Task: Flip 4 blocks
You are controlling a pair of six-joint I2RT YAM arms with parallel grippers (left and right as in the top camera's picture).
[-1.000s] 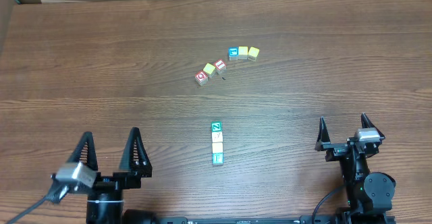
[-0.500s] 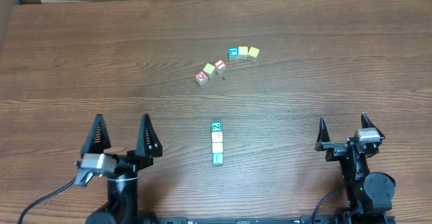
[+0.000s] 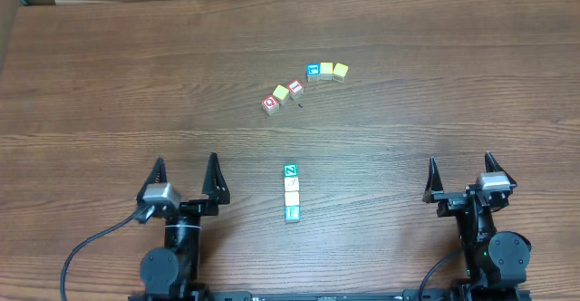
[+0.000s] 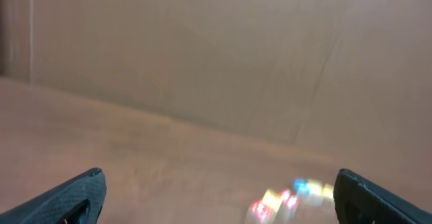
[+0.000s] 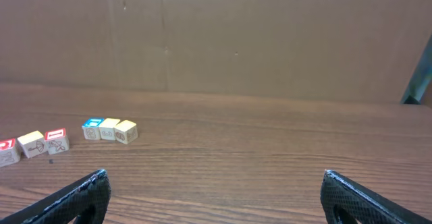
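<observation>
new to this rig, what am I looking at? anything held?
Two robot arms at a wooden table. The overhead shot looks straight down: the left gripper and right gripper sit at the near edge, both open, holding nothing. The other two shots come from a camera on each wrist; the dark tips in their bottom corners are that arm's own fingers. The left one is blurred. Between the arms lies a row of four blocks, green Z at the far end. Farther back, six more cubes form a loose arc.
</observation>
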